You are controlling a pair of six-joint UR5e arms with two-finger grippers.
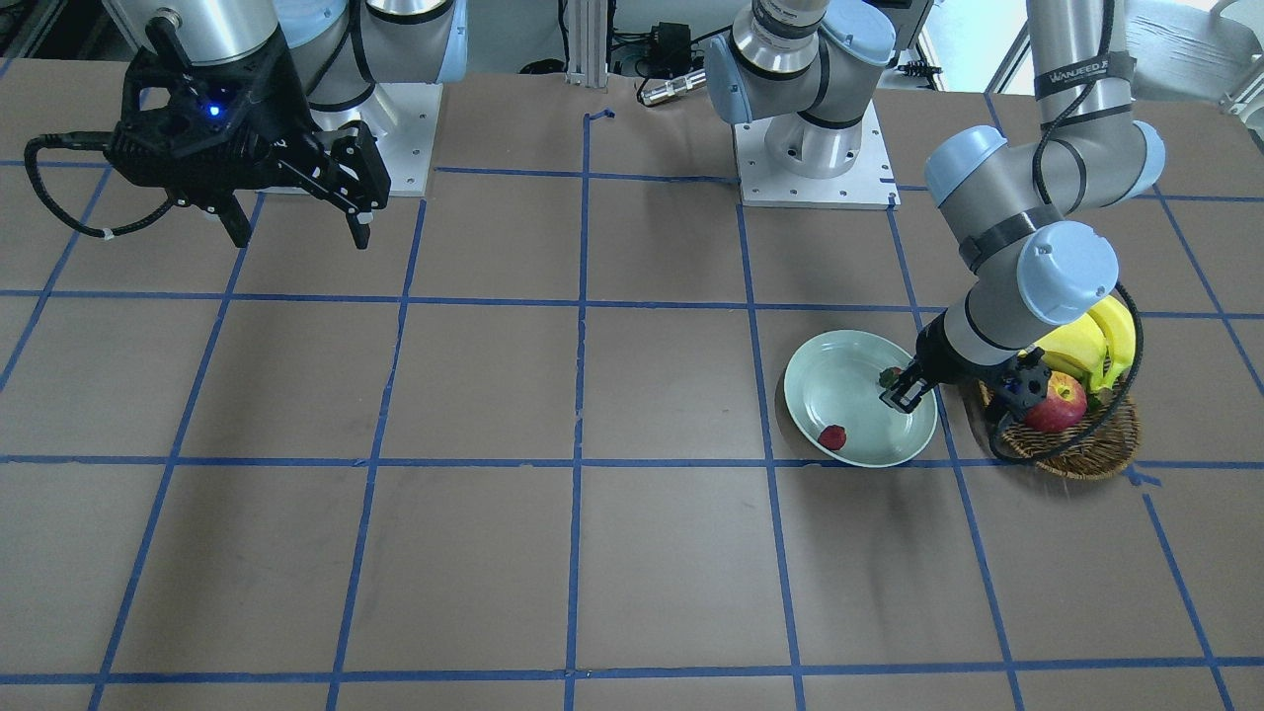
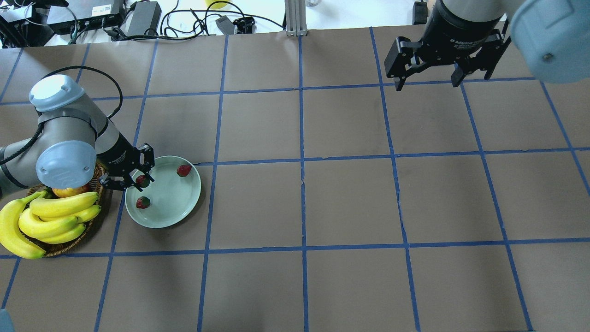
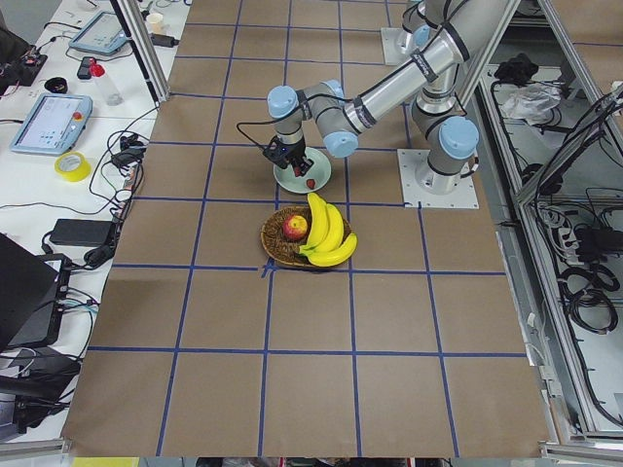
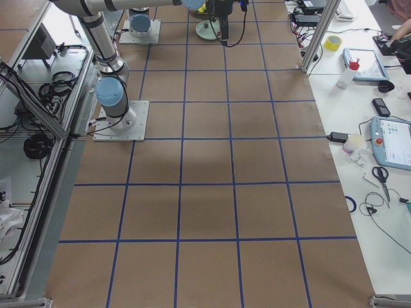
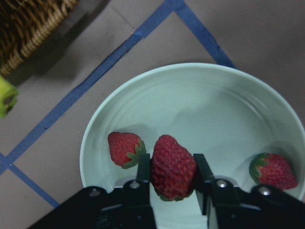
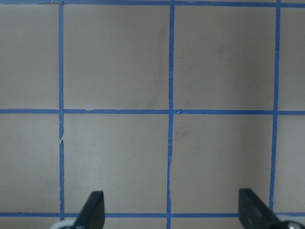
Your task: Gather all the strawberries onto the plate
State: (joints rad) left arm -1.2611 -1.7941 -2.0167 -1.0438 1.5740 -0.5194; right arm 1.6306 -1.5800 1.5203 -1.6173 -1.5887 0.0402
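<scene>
A table papered in brown (image 1: 494, 395) and gridded with blue tape (image 1: 580, 395) fills the front-facing view, where the left gripper (image 1: 904, 392) hangs low over the round, pale mint-green glossy plate (image 1: 839, 380), beside a brown oval wicker basket (image 1: 1096, 454) of yellow bananas (image 1: 1091, 346) and a red-yellow apple (image 1: 1059, 403); the right gripper (image 1: 299, 235) idles well apart at the table's other end, raised, jaws spread and empty

From overhead, all three small red, green-capped strawberries lie within the plate's rim: a far strawberry (image 2: 184, 170) by the edge away from the robot, a near strawberry (image 2: 143, 202), and a third strawberry (image 2: 142, 180) between the left gripper's fingers

The left wrist view shows that third berry clamped at its flanks by both black fingers (image 5: 143, 167), green cap toward the palm, over the plate's floor near the rim; whether it touches the glaze cannot be told. One loose berry lies just beside a finger, the other further off

The right wrist view shows only bare gridded paper between widely parted fingertips

The last berry appears ready for release: the next move calls for the jaws to part and the arm to lift straight up, without nudging the neighbouring berry or the plate
</scene>
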